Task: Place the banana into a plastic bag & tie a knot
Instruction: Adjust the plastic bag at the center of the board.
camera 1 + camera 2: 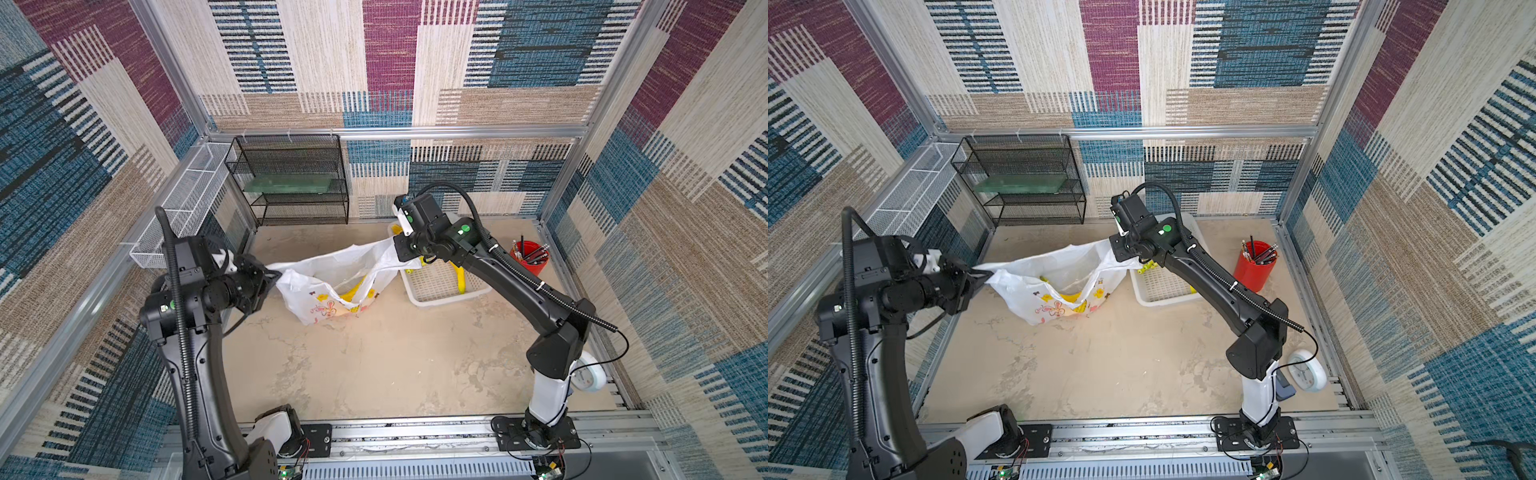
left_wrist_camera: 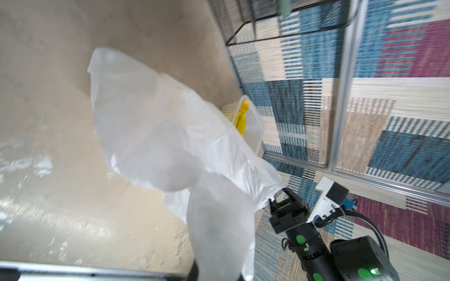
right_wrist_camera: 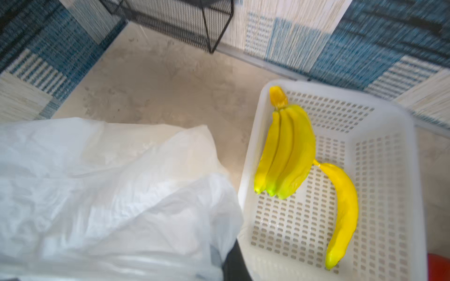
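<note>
A: Bag, quick.
B: Thin white bag (image 1: 316, 291), crinkly, cartoon prints on the side facing the arm bases. Mouth stretched wide and handles untied, one pulled out each way. Its bottom rests on the table (image 1: 395, 365), left of centre, toward the back.
A: Banana?
B: Yellow banana (image 1: 352, 292) inside the bag, seen through the mouth in both top views.
A: Jaws?
B: Left gripper (image 1: 277, 275) closed tight, pinching the left handle. Right gripper (image 2: 277, 195) clamped on the other handle, film bunched at its tips.
A: Surface, room?
B: Beige mottled table, scuffed. Walls (image 1: 415, 83) are a woven patchwork of blue, maroon and tan, in an aluminium frame. Black mesh rack (image 1: 291, 178) at the back wall, white wire tray (image 1: 183, 208) on the left wall.
A: Edges, space?
B: White basket (image 1: 440, 302) just beside the bag's right end, under the right wrist, with a bunch (image 3: 287, 150) and a single fruit (image 3: 343, 209) in it. Red cup (image 1: 530, 259) of pencils near the right wall. Clock (image 1: 1306, 370) by the front right corner. Bare table in front of the bag, toward the bases. Rack well apart from the bag.
</note>
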Robot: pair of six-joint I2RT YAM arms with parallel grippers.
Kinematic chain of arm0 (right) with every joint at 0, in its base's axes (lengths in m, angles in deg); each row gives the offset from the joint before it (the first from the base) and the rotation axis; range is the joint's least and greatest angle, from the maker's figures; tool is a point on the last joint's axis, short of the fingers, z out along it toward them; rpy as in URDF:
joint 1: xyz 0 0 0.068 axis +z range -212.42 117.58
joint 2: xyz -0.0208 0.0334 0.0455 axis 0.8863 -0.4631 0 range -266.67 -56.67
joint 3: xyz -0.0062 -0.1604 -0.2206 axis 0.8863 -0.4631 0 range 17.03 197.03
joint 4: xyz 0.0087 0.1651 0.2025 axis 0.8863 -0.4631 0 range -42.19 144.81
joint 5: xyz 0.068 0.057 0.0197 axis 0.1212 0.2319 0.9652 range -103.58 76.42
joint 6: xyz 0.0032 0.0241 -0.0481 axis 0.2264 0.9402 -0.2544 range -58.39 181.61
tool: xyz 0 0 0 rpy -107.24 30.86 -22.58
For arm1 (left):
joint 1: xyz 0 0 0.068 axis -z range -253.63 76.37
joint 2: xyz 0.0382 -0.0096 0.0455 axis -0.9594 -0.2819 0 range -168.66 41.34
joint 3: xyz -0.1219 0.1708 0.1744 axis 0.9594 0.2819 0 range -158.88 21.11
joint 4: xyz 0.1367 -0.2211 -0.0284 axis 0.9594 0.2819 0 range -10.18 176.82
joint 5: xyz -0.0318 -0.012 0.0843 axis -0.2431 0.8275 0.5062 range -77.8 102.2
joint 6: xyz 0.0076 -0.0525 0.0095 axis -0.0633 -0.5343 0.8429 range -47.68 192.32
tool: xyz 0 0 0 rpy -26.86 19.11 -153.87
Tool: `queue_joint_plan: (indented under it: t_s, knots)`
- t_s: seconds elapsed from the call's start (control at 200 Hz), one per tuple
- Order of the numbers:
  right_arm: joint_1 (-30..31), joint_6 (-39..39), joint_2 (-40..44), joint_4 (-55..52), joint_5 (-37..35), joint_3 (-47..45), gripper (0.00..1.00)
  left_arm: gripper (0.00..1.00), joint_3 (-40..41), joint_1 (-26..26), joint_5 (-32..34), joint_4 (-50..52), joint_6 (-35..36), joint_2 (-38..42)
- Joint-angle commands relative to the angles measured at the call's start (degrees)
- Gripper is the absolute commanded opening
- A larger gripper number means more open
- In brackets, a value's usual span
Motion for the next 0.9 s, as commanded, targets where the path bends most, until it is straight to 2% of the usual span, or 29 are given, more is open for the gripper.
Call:
queue_joint_plan:
  t_s: [0.0, 0.045, 0.105, 0.16, 0.25, 0.285, 0.401, 0.486, 0.581, 0.651, 0.746, 0.891]
  knots:
    - [0.60, 3.48, 0.40, -0.75, 3.20, -2.21, 0.00, 0.00, 4.69, 0.04, 0.29, 1.79, 1.70, 3.43]
    - [0.61, 3.75, 0.39, -1.19, 3.31, -2.27, 0.07, 0.00, 5.37, 0.07, 0.29, 2.18, 1.52, 4.29]
    - [-0.35, 4.26, 0.76, -0.93, 4.32, -2.02, 0.33, 0.00, 5.57, 0.10, -0.26, 2.42, 1.09, 5.04]
    - [-1.79, 4.78, 1.93, 0.27, 5.00, -1.82, 0.50, 0.00, 5.74, 0.05, -0.82, 2.43, 0.67, 5.47]
    - [-4.85, 5.41, 5.02, 3.63, 6.74, -1.82, 0.69, 0.00, 5.57, 0.17, -1.12, 2.90, 0.57, 5.72]
    - [-6.27, 5.93, 6.19, 4.91, 7.60, -1.81, 0.74, 0.00, 5.66, 0.17, -1.22, 2.90, 0.47, 5.74]
    - [-11.30, 7.55, 9.98, 10.27, 10.34, -4.47, 0.81, 0.00, 5.57, 0.14, -1.69, 2.90, 0.55, 5.36]
    - [-15.37, 10.53, 11.74, 15.42, 11.83, -10.18, 0.82, 0.00, 5.35, 0.17, -1.60, 2.90, 0.71, 5.06]
    - [-19.50, 13.89, 7.99, 16.66, 12.98, -12.60, 0.81, 0.00, 4.88, 0.18, -1.56, 2.92, 1.03, 4.37]
    - [-22.62, 17.00, 2.96, 15.16, 16.17, -10.93, 0.80, 0.00, 4.28, 0.19, -1.58, 2.90, 1.34, 3.70]
    - [-23.02, 15.11, -1.30, 15.66, 17.12, -8.60, 0.77, 0.00, 3.60, 0.19, -1.27, 2.90, 1.98, 2.71]
    - [-21.46, 12.73, -0.85, 17.89, 15.99, -10.31, 0.78, 0.00, 2.87, 0.19, 0.13, 2.86, 2.53, 1.57]
